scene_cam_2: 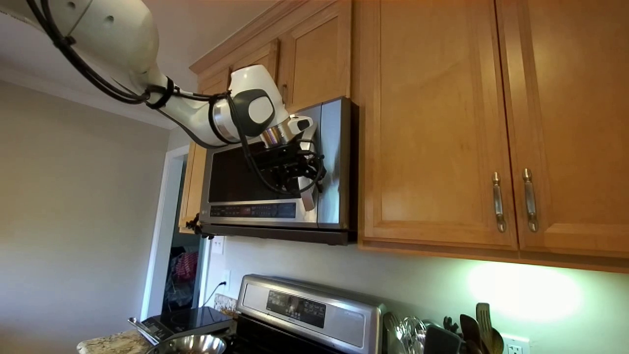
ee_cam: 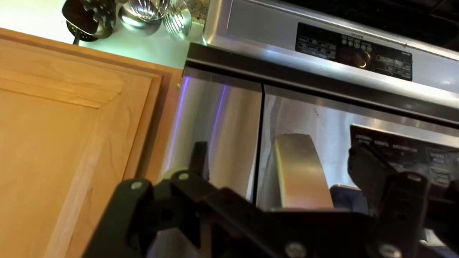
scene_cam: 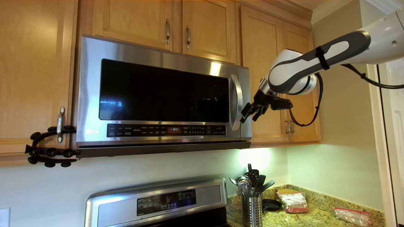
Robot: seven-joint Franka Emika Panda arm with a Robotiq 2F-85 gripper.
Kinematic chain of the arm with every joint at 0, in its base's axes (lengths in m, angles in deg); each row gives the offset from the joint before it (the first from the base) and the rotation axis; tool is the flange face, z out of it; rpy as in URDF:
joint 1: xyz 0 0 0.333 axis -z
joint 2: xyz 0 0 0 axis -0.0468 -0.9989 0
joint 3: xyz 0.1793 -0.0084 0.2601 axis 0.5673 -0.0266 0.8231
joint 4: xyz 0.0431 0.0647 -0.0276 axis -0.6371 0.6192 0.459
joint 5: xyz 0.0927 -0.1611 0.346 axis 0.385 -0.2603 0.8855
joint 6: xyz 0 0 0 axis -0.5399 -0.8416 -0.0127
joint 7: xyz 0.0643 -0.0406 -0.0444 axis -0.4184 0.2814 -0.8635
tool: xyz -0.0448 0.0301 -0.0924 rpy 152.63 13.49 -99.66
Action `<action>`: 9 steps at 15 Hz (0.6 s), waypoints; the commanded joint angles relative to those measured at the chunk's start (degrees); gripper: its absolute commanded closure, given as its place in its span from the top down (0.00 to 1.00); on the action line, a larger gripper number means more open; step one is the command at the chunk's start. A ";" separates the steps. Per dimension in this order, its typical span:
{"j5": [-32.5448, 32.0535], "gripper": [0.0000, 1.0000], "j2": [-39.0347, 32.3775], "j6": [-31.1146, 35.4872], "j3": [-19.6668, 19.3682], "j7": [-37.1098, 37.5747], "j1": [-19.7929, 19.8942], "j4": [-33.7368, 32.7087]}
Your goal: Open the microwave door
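- Microwave door (scene_cam: 164,91), closed, high above the stove (scene_cam: 157,201); its upright handle (ee_cam: 303,168) sits just ahead of the gripper (ee_cam: 276,147), fingers (ee_cam: 199,161) spread wide!
- Only the wrist view frames that handle between both fingers; in an exterior view the fingertips (scene_cam: 247,109) look just beside it, contact too close to call.

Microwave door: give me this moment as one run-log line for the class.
microwave door: closed; gripper: open; handle: between fingers in wrist view; contact: cannot tell
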 commanded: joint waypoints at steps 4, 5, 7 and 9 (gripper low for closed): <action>3.70 1.00 -3.43 2.68 0.33 -1.24 -0.99 -4.50; 4.07 1.00 -3.82 2.84 0.33 -1.45 -1.03 -4.97; 5.09 1.00 -4.49 3.05 0.33 -1.48 -1.10 -5.68; 6.41 0.74 -5.09 2.94 0.28 -1.84 -1.30 -6.47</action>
